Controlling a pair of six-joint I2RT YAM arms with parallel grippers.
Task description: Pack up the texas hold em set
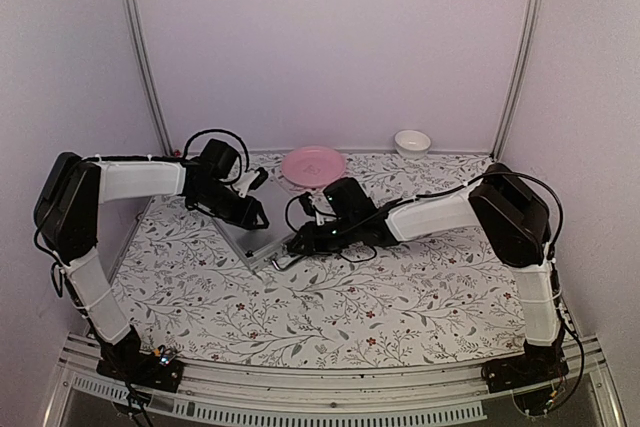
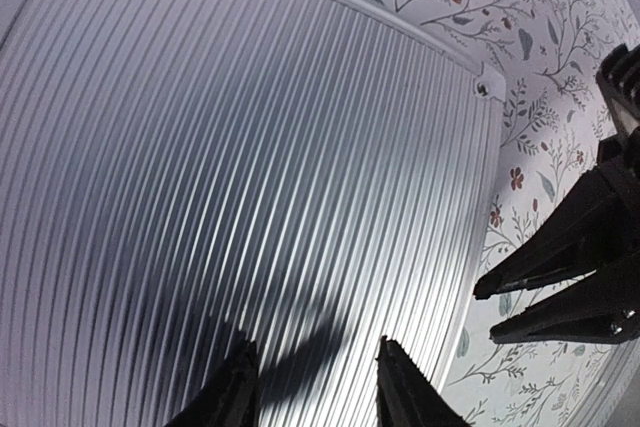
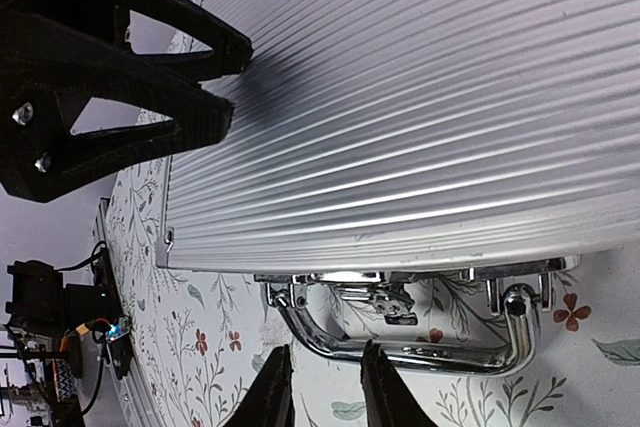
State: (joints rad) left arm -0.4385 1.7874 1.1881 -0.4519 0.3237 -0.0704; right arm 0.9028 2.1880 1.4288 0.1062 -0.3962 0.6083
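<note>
On the table (image 1: 420, 297) the case (image 1: 258, 243) lies shut, left of centre, between the two arms. The left gripper (image 2: 318, 357) hangs over its ribbed lid, fingers apart, holding nothing. The right gripper (image 3: 325, 372) sits at the handle (image 3: 420, 355), fingers narrow; we cannot tell whether they pinch it. If it tugs with the lid unpinned, we judge the case may slide, or gape if the latch (image 3: 385, 302) is loose. Only the right wrist view shows handle and latch clearly; the top view gives the layout.
</note>
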